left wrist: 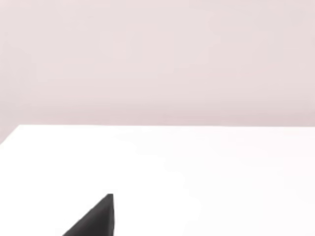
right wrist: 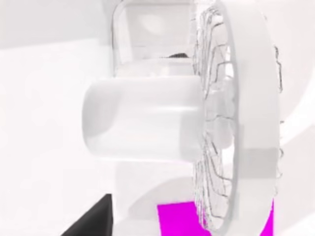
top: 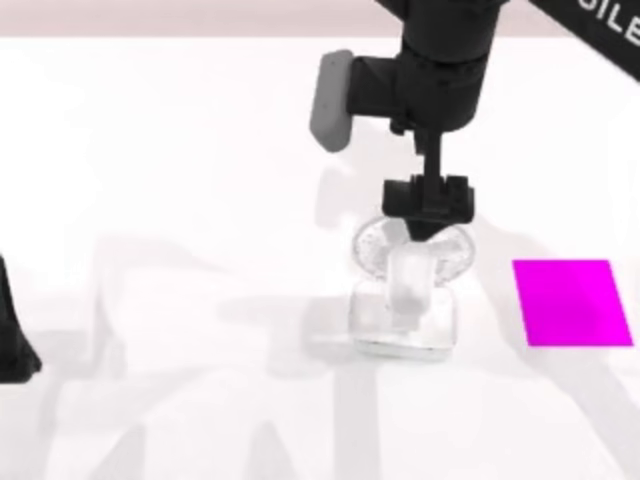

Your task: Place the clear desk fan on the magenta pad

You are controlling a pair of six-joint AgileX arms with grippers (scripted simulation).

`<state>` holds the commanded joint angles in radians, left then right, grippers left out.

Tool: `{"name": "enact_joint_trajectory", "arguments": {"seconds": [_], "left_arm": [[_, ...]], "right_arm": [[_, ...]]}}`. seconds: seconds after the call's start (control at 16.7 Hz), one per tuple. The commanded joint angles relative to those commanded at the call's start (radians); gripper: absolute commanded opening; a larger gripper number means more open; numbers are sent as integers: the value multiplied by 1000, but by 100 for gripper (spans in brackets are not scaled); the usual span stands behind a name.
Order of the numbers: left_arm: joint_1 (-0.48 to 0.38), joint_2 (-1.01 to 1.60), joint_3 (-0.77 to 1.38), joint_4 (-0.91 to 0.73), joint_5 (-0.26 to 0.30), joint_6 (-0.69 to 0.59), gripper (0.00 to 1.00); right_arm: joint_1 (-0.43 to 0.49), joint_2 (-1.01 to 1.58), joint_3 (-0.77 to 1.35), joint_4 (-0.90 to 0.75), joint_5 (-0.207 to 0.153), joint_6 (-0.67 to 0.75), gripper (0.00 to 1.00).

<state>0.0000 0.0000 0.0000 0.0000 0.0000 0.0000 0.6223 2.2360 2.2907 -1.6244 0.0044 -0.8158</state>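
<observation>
The clear desk fan [top: 405,295] stands upright on the white table near the middle, its round grilled head at the back and its clear rounded-square base in front. My right gripper [top: 428,222] reaches down from the far side and is above the fan's head, its fingers not yet around it. The right wrist view is filled by the fan [right wrist: 147,118], with one dark finger [right wrist: 101,219] beside it. The magenta pad [top: 572,302] lies flat to the right of the fan, a short gap away, and the pad [right wrist: 177,219] shows past the grille. My left arm [top: 12,340] is parked at the table's left edge.
The left wrist view shows only white table, the table's far edge [left wrist: 162,126] and one dark finger [left wrist: 98,219]. Bare white table [top: 180,300] stretches between the fan and the left arm.
</observation>
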Motion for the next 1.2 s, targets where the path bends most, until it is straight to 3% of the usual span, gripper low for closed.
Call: {"name": "enact_joint_trajectory", "arguments": {"seconds": [0.3, 0.72, 1.02, 1.2], "left_arm": [[0, 0, 0, 0, 0, 0, 100], [0, 0, 0, 0, 0, 0, 100], [0, 0, 0, 0, 0, 0, 100], [0, 0, 0, 0, 0, 0, 100]], "right_arm": [[-2, -5, -19, 18, 0, -1, 100], [1, -46, -267, 218, 0, 1, 100], [2, -49, -281, 232, 0, 1, 100], [2, -49, -281, 232, 0, 1, 77]]}}
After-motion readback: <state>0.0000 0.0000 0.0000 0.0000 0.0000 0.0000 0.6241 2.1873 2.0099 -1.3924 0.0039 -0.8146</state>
